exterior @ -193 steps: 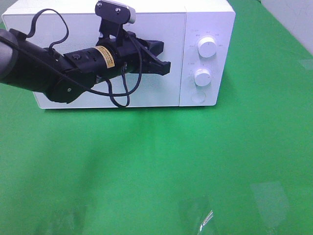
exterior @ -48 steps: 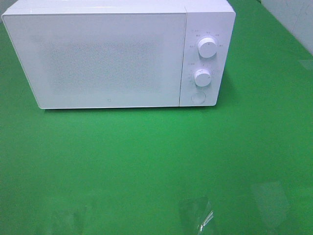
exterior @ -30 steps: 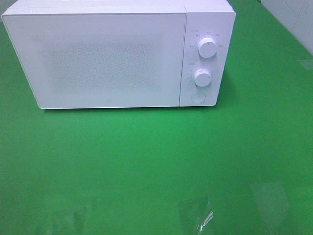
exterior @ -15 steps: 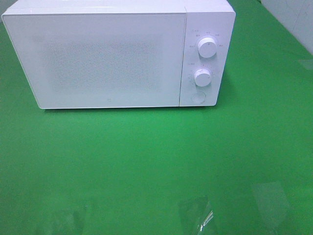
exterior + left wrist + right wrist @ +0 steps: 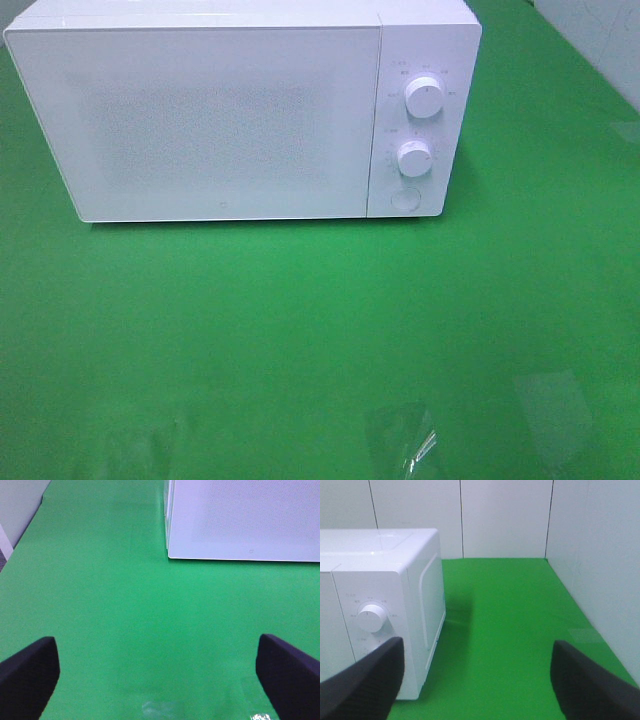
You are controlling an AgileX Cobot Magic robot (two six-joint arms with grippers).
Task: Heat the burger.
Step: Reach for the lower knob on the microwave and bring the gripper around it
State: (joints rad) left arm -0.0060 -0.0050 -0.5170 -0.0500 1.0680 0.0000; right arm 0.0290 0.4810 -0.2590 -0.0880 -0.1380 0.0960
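Note:
The burger is out of view in every frame. A white microwave stands at the back of the green table with its door shut. It has two round knobs and a round button on its right panel. It also shows in the left wrist view and in the right wrist view. Neither arm shows in the exterior high view. My left gripper is open and empty over bare green cloth in front of the microwave's left corner. My right gripper is open and empty beside the microwave's right side.
The green cloth covers the whole table. White walls close the table behind and to the right of the microwave. A shiny glare patch lies near the front edge.
Several seconds ago the left arm reached across the microwave door; it has since drawn back out of the exterior high view. Over the last second nothing has moved.

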